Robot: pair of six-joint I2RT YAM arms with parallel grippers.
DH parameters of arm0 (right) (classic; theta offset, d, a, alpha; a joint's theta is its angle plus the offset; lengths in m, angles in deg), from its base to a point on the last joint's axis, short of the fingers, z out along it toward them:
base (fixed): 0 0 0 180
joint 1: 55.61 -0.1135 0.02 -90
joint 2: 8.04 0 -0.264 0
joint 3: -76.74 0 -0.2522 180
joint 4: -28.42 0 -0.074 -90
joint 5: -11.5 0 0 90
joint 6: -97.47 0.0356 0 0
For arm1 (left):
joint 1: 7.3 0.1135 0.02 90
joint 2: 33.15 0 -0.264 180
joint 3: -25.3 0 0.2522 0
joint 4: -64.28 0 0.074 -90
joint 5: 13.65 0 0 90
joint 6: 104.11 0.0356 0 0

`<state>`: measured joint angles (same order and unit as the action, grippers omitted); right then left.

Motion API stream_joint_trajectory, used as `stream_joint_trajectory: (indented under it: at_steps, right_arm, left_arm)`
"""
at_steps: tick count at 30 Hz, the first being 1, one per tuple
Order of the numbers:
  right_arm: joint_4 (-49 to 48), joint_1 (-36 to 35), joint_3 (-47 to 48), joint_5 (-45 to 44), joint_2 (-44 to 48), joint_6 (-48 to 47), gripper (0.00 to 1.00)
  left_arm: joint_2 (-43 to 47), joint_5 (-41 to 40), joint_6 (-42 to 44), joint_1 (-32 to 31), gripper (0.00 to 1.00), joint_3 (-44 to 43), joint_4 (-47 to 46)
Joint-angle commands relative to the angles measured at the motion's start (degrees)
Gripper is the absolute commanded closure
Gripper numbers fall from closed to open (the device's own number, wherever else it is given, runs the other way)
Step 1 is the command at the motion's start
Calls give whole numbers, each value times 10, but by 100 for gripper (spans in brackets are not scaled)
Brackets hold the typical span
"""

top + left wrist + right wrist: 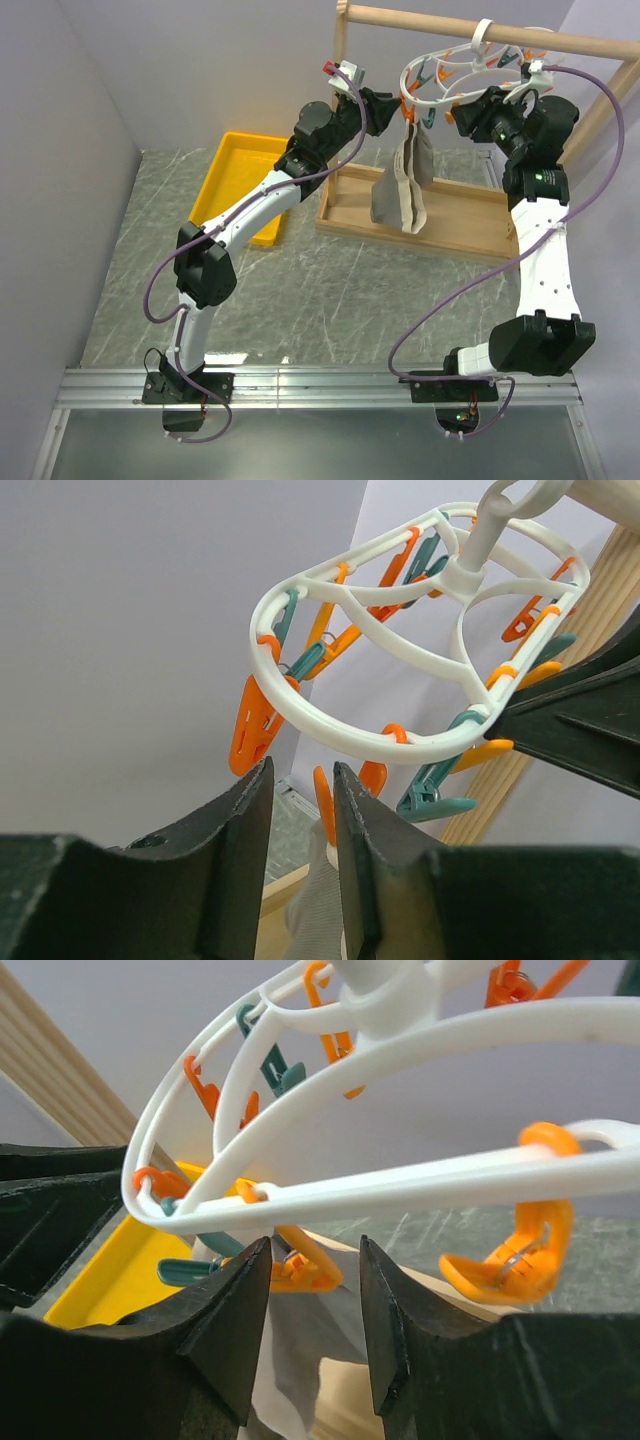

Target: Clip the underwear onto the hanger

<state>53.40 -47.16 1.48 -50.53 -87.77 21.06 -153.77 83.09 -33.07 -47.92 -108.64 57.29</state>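
- The underwear (410, 180) hangs in a narrow folded strip from the near-left rim of the hanger (408, 75). It hangs over the wooden base board (455, 228) of the rack, and whether its lower edge touches the board cannot be told.
- The hanger's white hook is looped over the rack's wooden rod (420, 20), and orange and teal pegs hang all round its oval ring.
- The left gripper (385, 105) is raised to the ring from the left, just beside the top of the fabric. In the left wrist view its jaws (303, 770) stand a narrow gap apart. An orange peg (323, 805) shows in that gap against the right finger's edge, with grey fabric (318, 915) below it. No grip on either is visible.
- The right gripper (462, 112) reaches the ring from the right. In the right wrist view its jaws (315, 1245) are spread wider. Another orange peg (300, 1265) sits between the fingertips without bridging them, under the white rim (420, 1175), with pale fabric (300, 1350) beneath.
- The rack stands at the far right of the table (330, 290), which is grey-green stone-patterned with pale veins.
- A yellow tray (235, 185) lies at the far left, just beside the rack's base.
- Plain pale grey walls (60, 150) close in the left and back of the table.
- A metal rail (320, 385) along the near edge carries both arm bases.
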Motion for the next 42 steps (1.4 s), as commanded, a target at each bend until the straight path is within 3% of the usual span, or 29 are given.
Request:
stream_joint_trajectory:
  at_steps: [1, 10, 14, 20, 28, 42]
  right_arm:
    - [-47, -11, 29, 15, 1, -5, 52]
    - [-55, -23, 47, 10, -22, -14, 58]
    - [-46, -24, 60, 17, -29, -13, 79]
    - [-28, -28, 61, 27, -17, 0, 100]
    - [-5, -57, 43, 12, 16, 20, 100]
    - [81, -108, 79, -70, 28, -29, 100]
  left_arm:
    - [8, 13, 2, 1, 64, -19, -28]
    - [20, 39, -6, 5, 65, 1, -29]
    - [42, 72, -20, 12, 65, 35, -42]
    - [90, 133, -1, 17, 63, 102, -53]
    - [120, 188, 20, -4, 61, 144, -65]
    - [76, 98, 139, -64, 54, 92, -98]
